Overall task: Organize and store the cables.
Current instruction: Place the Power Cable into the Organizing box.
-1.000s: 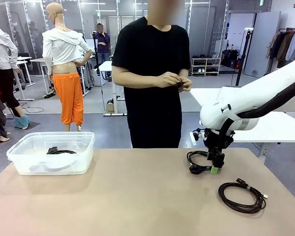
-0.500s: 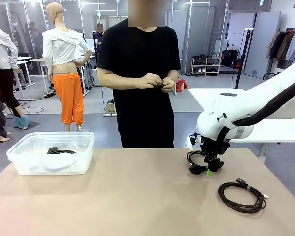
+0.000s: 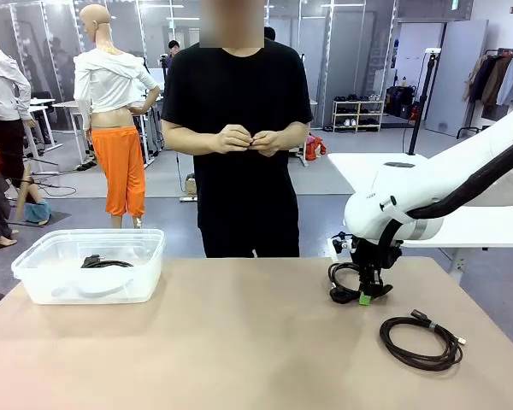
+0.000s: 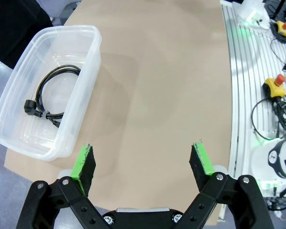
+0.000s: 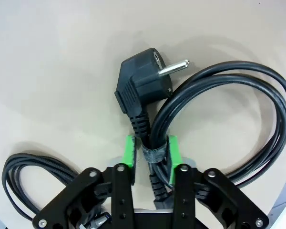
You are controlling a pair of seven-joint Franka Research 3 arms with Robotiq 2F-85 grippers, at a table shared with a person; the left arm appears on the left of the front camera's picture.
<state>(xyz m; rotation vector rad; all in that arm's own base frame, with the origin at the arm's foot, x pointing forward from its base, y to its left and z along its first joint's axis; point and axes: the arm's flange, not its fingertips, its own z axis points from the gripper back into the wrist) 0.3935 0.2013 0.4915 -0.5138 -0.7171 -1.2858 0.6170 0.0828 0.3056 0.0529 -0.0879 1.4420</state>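
Note:
A coiled black power cable (image 5: 214, 124) with a two-pin plug (image 5: 144, 85) lies on the tan table, and my right gripper (image 5: 150, 159) is shut on its strapped bundle. From the front, the same gripper (image 3: 368, 295) sits low over that cable (image 3: 344, 275) at the table's right. Nearer the front right edge rests a second coiled cable (image 3: 419, 342); its loops show as the cable (image 5: 35, 179) at the lower left of the right wrist view. A third cable (image 4: 50, 95) lies inside the clear bin (image 4: 88, 69). My left gripper (image 4: 142, 164) hangs open, high above the table.
The clear plastic bin (image 3: 34, 282) stands at the table's left. A person in a black shirt (image 3: 239, 128) stands behind the far edge, both hands held together at chest height. Bare tabletop (image 3: 239, 342) spreads between the bin and the cables.
My right gripper closed from open onto the power cable's bundle and moved slightly lower. The person stepped to the left, hands still together. The left gripper stayed open.

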